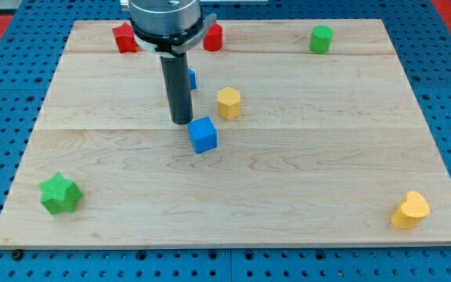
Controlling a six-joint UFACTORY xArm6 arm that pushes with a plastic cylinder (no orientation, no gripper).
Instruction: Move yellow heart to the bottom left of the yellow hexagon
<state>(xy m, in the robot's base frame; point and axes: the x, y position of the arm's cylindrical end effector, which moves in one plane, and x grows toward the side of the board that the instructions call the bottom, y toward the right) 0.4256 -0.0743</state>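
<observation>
Yellow heart (410, 210) sits well apart from my tip (182, 122), far toward the view's bottom right on the surface (304, 164), so you'll cross past the blue cube (203, 134) just beside my tip, which has no gripper, before pushing it toward the yellow hexagon (229, 103).

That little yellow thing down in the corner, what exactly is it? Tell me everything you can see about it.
It is the yellow heart, a small chunky block in solid matte yellow, probably plastic or painted wood. Two rounded lobes show at its upper side, and its thick side walls are in view. It lies flat on the wooden board, near the corner at the view's bottom right, close to both edges. Nothing touches it but the board: it sits alone, far from the yellow hexagon and my tip.
</observation>
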